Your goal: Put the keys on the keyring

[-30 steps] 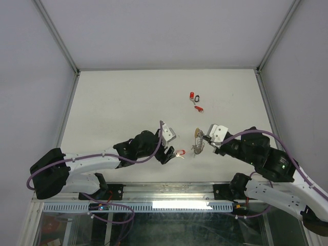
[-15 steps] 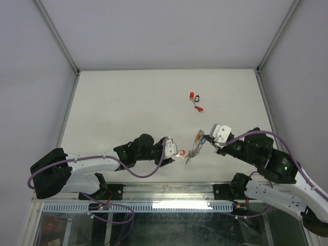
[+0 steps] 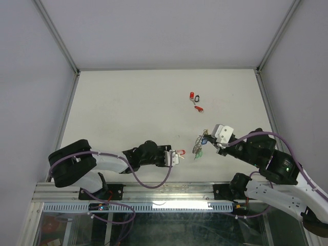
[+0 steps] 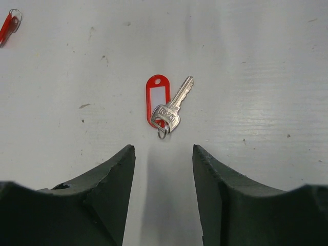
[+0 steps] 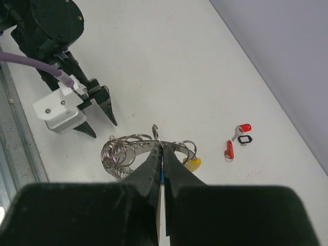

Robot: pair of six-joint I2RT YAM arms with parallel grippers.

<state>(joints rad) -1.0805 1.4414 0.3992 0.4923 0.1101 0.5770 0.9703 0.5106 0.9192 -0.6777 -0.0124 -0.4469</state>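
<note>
Your right fingers (image 5: 177, 177) are pressed together, and their tips pinch the keyring (image 5: 125, 148). Its silvery coils bunch just left of the tips, a yellow piece (image 5: 192, 163) pokes out just right of them, and a blue sliver (image 5: 162, 174) shows in the seam. Further left and beyond, the left fingers (image 5: 106, 108) stand spread, pointing toward the coils but apart from them. Well right of your fingers, a red-tagged key (image 5: 229, 149), a second red tag (image 5: 245, 127) and a black tag (image 5: 245, 139) lie close together on the white counter (image 5: 154, 51).
</note>
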